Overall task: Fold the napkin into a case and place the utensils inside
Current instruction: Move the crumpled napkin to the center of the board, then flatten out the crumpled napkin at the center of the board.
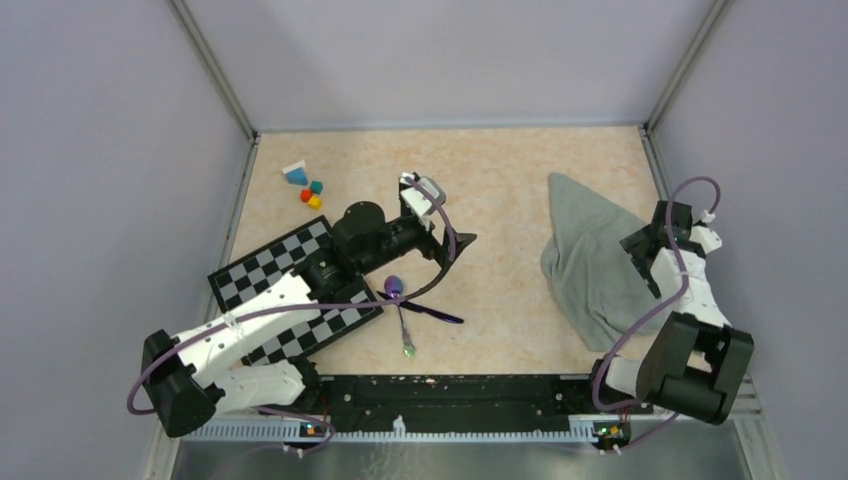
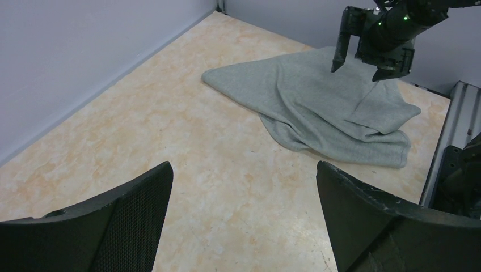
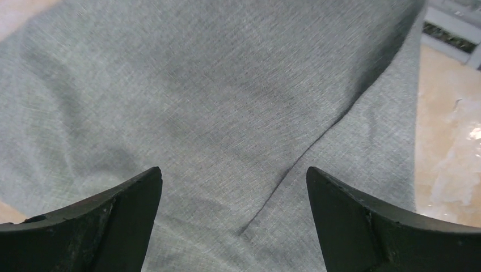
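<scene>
The grey-green napkin (image 1: 590,265) lies rumpled at the right of the table, one corner folded over itself (image 2: 380,110). No case is in view. My right gripper (image 1: 636,258) hovers open just over the napkin's right part, with cloth filling the gap between its fingers (image 3: 232,170). My left gripper (image 1: 455,248) is open above bare tabletop mid-table, pointing towards the napkin (image 2: 317,107) with nothing in it (image 2: 244,165). The utensils lie crossed near the front centre: a purple spoon (image 1: 400,310) and a dark stick-like piece (image 1: 432,313).
A black-and-white checkered board (image 1: 290,300) lies under the left arm. Small coloured blocks (image 1: 306,186) sit at the back left. Grey walls enclose the table on three sides, and a black rail (image 1: 450,390) runs along the near edge.
</scene>
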